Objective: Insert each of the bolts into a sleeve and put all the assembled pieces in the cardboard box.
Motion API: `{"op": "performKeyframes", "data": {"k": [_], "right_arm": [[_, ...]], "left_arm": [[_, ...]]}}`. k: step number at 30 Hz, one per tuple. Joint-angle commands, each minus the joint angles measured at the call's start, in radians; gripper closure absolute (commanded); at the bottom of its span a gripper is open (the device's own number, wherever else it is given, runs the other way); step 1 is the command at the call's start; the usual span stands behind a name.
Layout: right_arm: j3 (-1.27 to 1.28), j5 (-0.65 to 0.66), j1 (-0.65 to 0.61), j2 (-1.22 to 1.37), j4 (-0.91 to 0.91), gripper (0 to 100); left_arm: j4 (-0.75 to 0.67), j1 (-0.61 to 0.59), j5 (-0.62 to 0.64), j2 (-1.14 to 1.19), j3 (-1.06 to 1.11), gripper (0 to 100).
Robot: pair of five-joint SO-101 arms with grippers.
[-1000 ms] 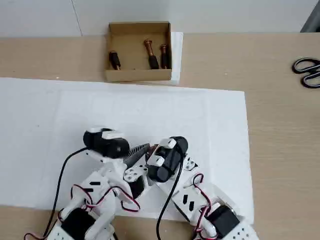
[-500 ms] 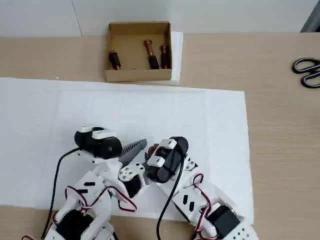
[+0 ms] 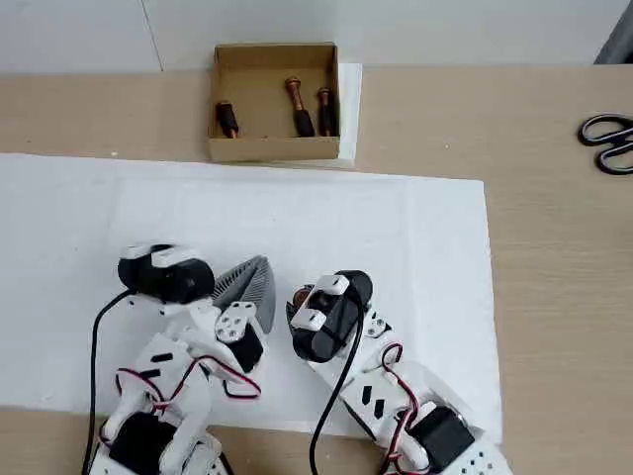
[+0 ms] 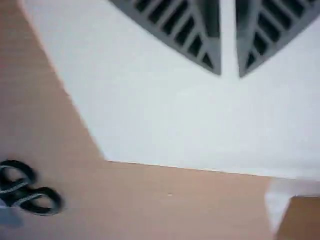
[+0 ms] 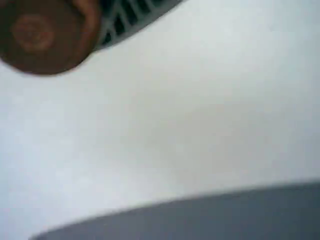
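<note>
The cardboard box [image 3: 212,99] stands at the table's far edge with three copper-and-black assembled pieces [image 3: 297,105] inside. My right gripper [image 3: 301,299] sits low over the white sheet near the front, shut on a copper bolt [image 3: 298,295]. That bolt's round head [image 5: 40,34] is close up in the right wrist view, beside a grey finger [image 5: 127,15]. Just to its left is my left gripper [image 3: 247,282]; its grey fingers [image 4: 197,30] stand slightly apart with nothing between them. A corner of the box [image 4: 302,217] appears in the left wrist view.
A white foam sheet [image 3: 396,247] covers most of the wooden table. Black scissors [image 3: 608,143] lie at the far right edge on bare wood and appear again, scissors [image 4: 27,192], in the left wrist view.
My left arm has pulled back to the left, away from the right gripper, and its fingers have parted. The right arm with the bolt has stayed put.
</note>
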Motion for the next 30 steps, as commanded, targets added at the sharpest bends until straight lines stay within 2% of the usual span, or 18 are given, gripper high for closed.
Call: {"op": "performKeyframes", "data": {"k": [1, 4, 8, 12, 16, 23, 30], "right_arm": [[-0.046, 0.006, 0.002, -0.010, -0.025, 99.6], [-0.046, 0.006, 0.044, -0.010, -0.025, 99.6], [-0.044, 0.005, 0.102, -0.010, -0.025, 99.6], [-0.011, 0.000, 0.116, -0.010, -0.035, 99.6], [0.029, 0.000, 0.160, -0.010, -0.038, 99.6], [0.020, -0.029, 0.337, 0.001, -0.140, 99.5], [-0.091, -0.041, 0.381, 0.110, -0.147, 99.5]], "left_arm": [[-0.026, -0.083, -0.011, -0.011, 0.007, 99], [-0.026, -0.186, -0.012, -0.011, 0.027, 99], [-0.029, -0.330, -0.109, -0.011, 0.088, 99], [-0.029, -0.422, -0.123, -0.011, 0.120, 99], [-0.031, -0.437, -0.126, -0.011, 0.148, 99], [-0.031, -0.437, -0.133, -0.011, 0.208, 99], [-0.026, -0.437, -0.249, -0.011, 0.211, 99]]}}
